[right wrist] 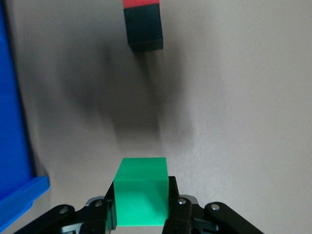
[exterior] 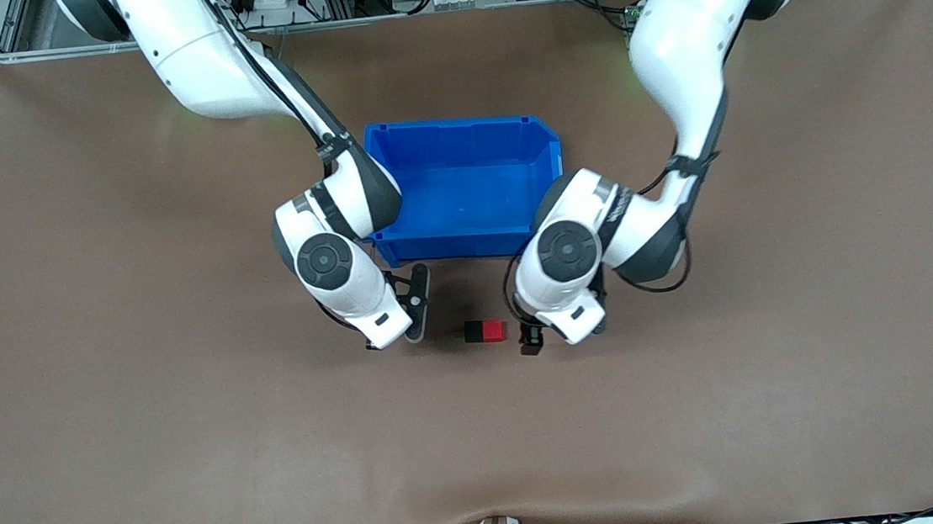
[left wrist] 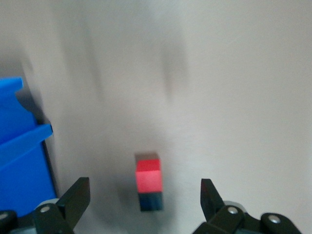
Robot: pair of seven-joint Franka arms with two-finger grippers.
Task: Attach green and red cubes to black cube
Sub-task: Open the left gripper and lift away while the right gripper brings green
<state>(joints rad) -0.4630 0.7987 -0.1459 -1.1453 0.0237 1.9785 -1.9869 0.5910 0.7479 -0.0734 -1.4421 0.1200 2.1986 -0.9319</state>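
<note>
A red cube (exterior: 493,330) and a black cube (exterior: 473,331) lie joined side by side on the table, nearer to the front camera than the blue bin. My left gripper (exterior: 535,334) is open and empty, raised beside the red cube's end of the pair. The left wrist view shows its gripper (left wrist: 144,189) with the red cube (left wrist: 148,176) and the black cube (left wrist: 150,201) between its spread fingers. My right gripper (exterior: 417,317) is low beside the black cube's end. In the right wrist view that gripper (right wrist: 141,207) is shut on the green cube (right wrist: 141,192), facing the black cube (right wrist: 143,29). The green cube is hidden in the front view.
The blue bin (exterior: 459,124) stands between the two arms, farther from the front camera than the cubes. Its wall shows in the left wrist view (left wrist: 19,151) and in the right wrist view (right wrist: 9,122). The brown table mat (exterior: 193,421) lies all around.
</note>
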